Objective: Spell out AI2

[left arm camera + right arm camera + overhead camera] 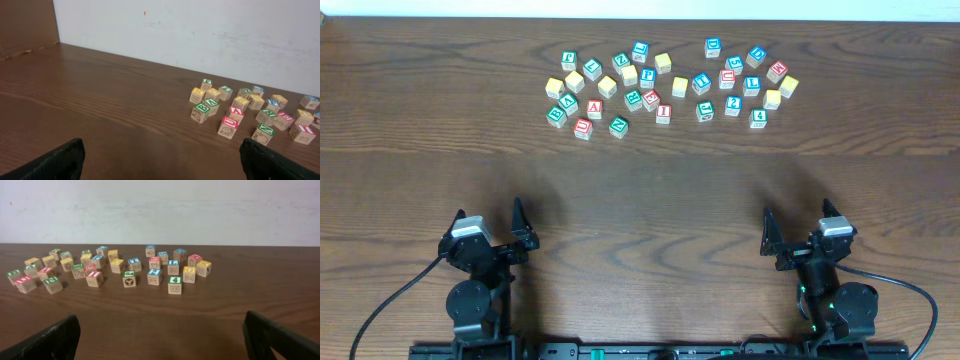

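Since left gripper [488, 210] and right gripper [797, 212] both gape empty, I'd send left for red A block [594, 109]; drop straight down, neighbours [569, 103] crowd just beside it.

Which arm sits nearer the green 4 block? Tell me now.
Right. The right arm is at the near edge, only slightly to the right of the green 4 block. The left arm is just as far back but well off to the block's left.

dark wooden table [640, 190], white wall [160, 210]
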Robot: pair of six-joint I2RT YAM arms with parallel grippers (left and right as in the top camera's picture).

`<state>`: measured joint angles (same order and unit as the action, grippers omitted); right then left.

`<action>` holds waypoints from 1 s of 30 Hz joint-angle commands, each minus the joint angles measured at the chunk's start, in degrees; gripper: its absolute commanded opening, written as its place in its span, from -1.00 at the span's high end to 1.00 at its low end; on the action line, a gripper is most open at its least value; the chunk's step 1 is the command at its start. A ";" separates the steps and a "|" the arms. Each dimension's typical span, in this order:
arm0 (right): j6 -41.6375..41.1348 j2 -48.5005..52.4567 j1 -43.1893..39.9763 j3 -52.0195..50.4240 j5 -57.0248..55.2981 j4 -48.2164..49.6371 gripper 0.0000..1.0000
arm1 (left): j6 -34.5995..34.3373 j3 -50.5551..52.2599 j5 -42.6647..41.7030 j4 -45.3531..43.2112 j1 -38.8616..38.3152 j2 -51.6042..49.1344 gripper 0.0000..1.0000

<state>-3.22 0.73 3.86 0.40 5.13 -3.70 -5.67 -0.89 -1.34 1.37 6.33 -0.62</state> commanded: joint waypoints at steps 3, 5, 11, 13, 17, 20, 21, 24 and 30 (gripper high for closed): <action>-0.52 -0.35 -0.22 -0.09 -0.28 -0.24 -0.98 | 0.92 -0.07 0.50 2.64 0.24 0.20 -0.95; -0.52 -0.35 -0.22 -0.09 -0.28 -0.24 -0.99 | 0.92 -0.76 0.50 2.67 0.24 -0.28 -0.95; -0.52 -0.35 -0.22 -0.09 -0.28 -0.24 -0.99 | 0.94 -4.11 0.50 2.64 0.24 -4.00 -0.95; -0.52 -0.35 -0.22 -0.09 -0.31 -0.24 -0.99 | 0.96 -6.01 0.50 2.62 0.24 -6.19 -0.95; -0.52 -0.35 -0.22 -0.09 -0.28 -0.24 -0.98 | 0.96 -10.95 0.50 2.56 0.24 -12.33 -0.95; -0.52 -0.35 -0.22 -0.09 -0.31 -0.24 -0.99 | 0.98 -15.02 0.50 2.40 0.24 -17.84 -0.95; -0.09 -0.35 -0.24 -0.09 -0.74 -0.28 -0.99 | 0.98 -16.44 0.50 2.40 0.24 -19.82 -0.95; -0.11 -0.35 -0.24 -0.09 -0.66 -0.26 -0.99 | 1.01 -21.33 0.20 2.40 0.24 -26.64 -0.95; -0.11 -0.35 -0.24 -0.09 -0.66 -0.28 -0.99 | 3.56 -31.56 -5.62 2.45 0.24 -40.52 -0.95</action>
<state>-3.20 0.73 3.86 0.40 5.08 -3.70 -3.99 -27.49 -3.57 4.01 6.33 -36.23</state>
